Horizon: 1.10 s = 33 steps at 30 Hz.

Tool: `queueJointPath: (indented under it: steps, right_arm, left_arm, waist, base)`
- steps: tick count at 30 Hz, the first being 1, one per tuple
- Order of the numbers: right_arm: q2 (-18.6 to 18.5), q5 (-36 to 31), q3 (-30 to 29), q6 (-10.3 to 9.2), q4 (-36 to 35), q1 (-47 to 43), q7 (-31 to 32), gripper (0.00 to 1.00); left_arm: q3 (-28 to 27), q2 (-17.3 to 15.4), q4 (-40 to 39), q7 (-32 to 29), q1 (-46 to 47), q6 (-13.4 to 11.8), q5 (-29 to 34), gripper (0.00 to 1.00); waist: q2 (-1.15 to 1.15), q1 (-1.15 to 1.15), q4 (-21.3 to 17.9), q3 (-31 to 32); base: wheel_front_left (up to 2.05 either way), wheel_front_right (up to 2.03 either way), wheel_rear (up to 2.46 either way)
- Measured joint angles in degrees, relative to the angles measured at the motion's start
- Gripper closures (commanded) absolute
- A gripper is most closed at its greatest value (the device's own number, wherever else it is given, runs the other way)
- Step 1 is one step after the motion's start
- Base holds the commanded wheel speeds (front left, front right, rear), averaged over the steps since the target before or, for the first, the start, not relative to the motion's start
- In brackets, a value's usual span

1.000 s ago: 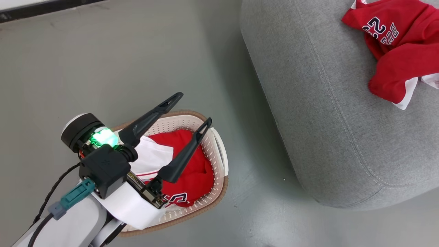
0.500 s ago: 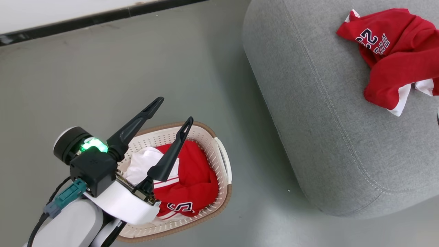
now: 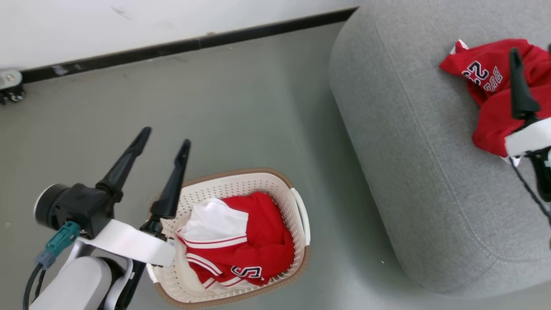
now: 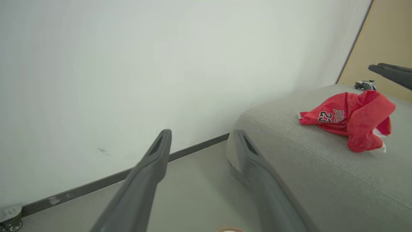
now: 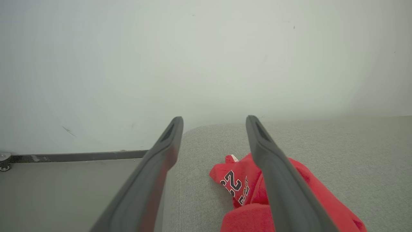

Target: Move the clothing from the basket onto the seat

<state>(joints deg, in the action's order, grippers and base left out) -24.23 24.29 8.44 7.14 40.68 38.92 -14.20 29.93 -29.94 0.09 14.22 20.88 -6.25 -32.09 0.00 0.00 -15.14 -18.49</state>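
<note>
The left gripper (image 3: 166, 135) hangs empty, fingers spread wide, at ten o'clock of the basket (image 3: 275, 189) on the floor. One red jersey (image 3: 254, 241) lies crumpled inside (white panel uppermost). A second jersey (image 3: 486, 86) rests on the grey seat (image 3: 409, 150), at two o'clock from the basket. The right gripper (image 5: 214, 118) hovers by it, fingers apart, holding nothing.

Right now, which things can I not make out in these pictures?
- Basket bottom, head view: covered by the crumpled jersey; garment count unclear.
- Basket's left rim, head view: behind the left forearm.
- Second jersey lettering, right wrist view: partly hidden in the cloth's folds.
</note>
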Motion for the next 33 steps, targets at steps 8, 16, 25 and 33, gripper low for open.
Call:
queueJointPath:
  steps: [8, 16, 25, 33]
  right_arm:
    - [4.7, -2.5, 1.8, 0.0, -2.4, -0.6, 0.0, 0.0]
    - [8.6, -4.7, 2.1, 0.0, -3.3, -3.5, 0.0, 0.0]
    - [12.9, -7.4, 1.9, 0.0, -3.8, -7.8, 0.0, 0.0]
    - [15.6, -9.2, 1.0, 0.0, -4.5, -11.8, 0.0, 0.0]
  left_arm:
    - [-3.3, 2.3, 2.4, 0.0, -2.6, -3.6, 0.0, 0.0]
    - [-7.3, 4.6, 3.5, 0.0, -5.4, -7.6, 0.6, 0.0]
    - [-9.8, 7.2, 3.8, 0.0, -9.1, -10.2, 1.6, 0.0]
    - [-10.2, 8.2, 3.9, 0.0, -11.8, -10.7, 2.9, 0.0]
  waist:
    - [0.0, 0.0, 2.8, 3.1]
    - [0.0, 0.0, 5.6, 6.3]
    - [0.0, 0.0, 8.7, 9.8]
    - [0.0, 0.0, 10.8, 12.5]
  base:
    - [0.0, 0.0, 0.0]
    - [0.0, 0.0, 0.0]
    - [0.0, 0.0, 0.0]
    - [0.0, 0.0, 0.0]
